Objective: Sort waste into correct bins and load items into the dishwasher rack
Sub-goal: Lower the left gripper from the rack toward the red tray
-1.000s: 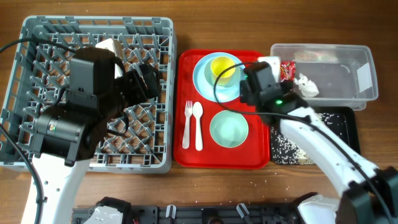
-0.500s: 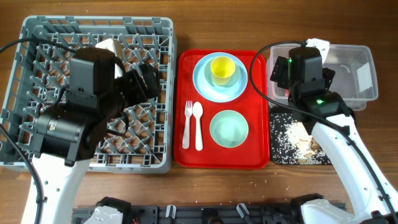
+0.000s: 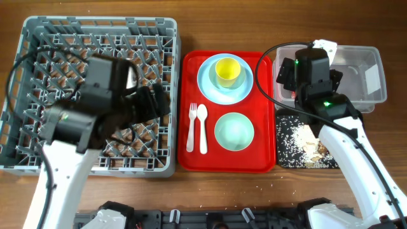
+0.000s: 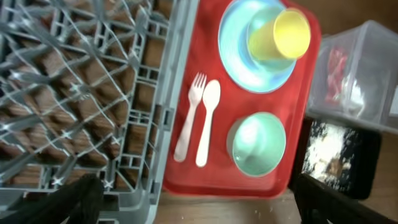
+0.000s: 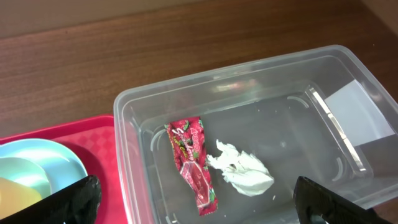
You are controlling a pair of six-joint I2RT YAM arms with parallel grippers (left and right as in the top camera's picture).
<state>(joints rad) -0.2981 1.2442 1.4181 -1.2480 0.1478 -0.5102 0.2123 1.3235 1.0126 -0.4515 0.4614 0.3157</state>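
Note:
My left gripper (image 4: 205,211) is open and empty above the right edge of the grey dishwasher rack (image 3: 38,38), next to the red serving tray (image 3: 191,159). On that tray are the light blue plate (image 3: 210,86) with the yellow cup (image 3: 229,70) on it, the pale green bowl (image 3: 234,131), the white fork (image 3: 191,127) and the spoon (image 3: 202,127). My right gripper (image 5: 199,211) is open and empty above the clear tub (image 3: 365,76). The red-and-white wrapper (image 5: 193,162) and the tissue wad (image 5: 242,171) lie inside it. Rice crumbs (image 3: 292,143) lie in the black tray (image 3: 283,121). The pale blue-white bowl is under the yellow cup on the plate.
My left arm (image 3: 95,108) covers the middle of the rack. My right arm (image 3: 337,127) runs over the black tray and the tub's left end. A white label (image 5: 357,112) sits on the tub's right side. A few crumbs lie on the wooden table (image 3: 273,187) in front.
My left arm has moved right and forward over the rack. My right arm swung from the plate to the tub, then held still.

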